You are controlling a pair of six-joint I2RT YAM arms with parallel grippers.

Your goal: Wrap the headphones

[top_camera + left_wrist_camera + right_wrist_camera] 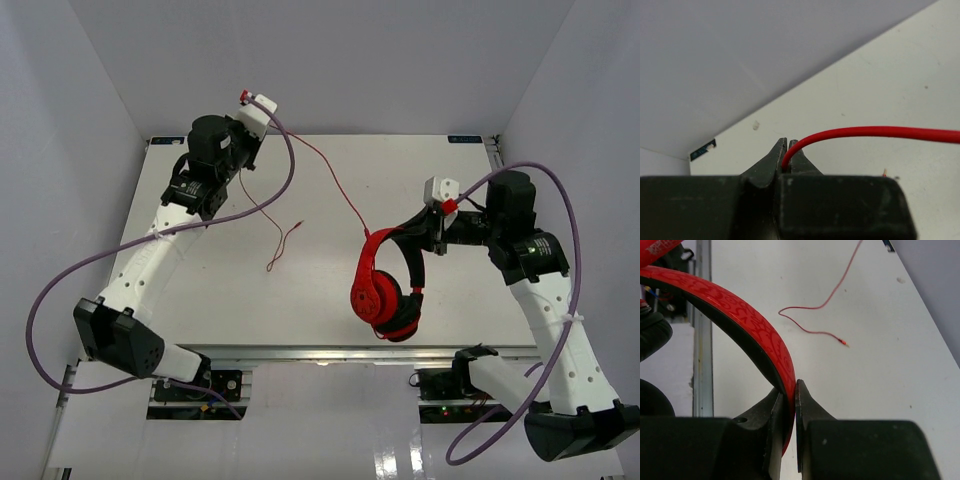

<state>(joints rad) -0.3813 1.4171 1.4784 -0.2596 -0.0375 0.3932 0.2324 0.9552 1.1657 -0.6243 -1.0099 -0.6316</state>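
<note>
The red headphones (385, 285) hang tilted just above the table's front right part, ear cups low. My right gripper (427, 236) is shut on their red and black headband (730, 305), which sits pinched between the jaws of that gripper (790, 385). The thin red cord (320, 165) runs from the headband up-left to my left gripper (245, 160), raised near the back left corner. In the left wrist view this gripper (787, 142) is shut on the cord (865, 131). The cord's loose tail (280, 235) droops onto the table and ends in a small plug (845, 343).
The white table (300, 300) is boxed in by pale walls at the back and on both sides. A metal rail (330, 352) runs along its front edge. Thick purple cables (60, 290) loop off both arms, the right one (572, 230) arching over the right arm.
</note>
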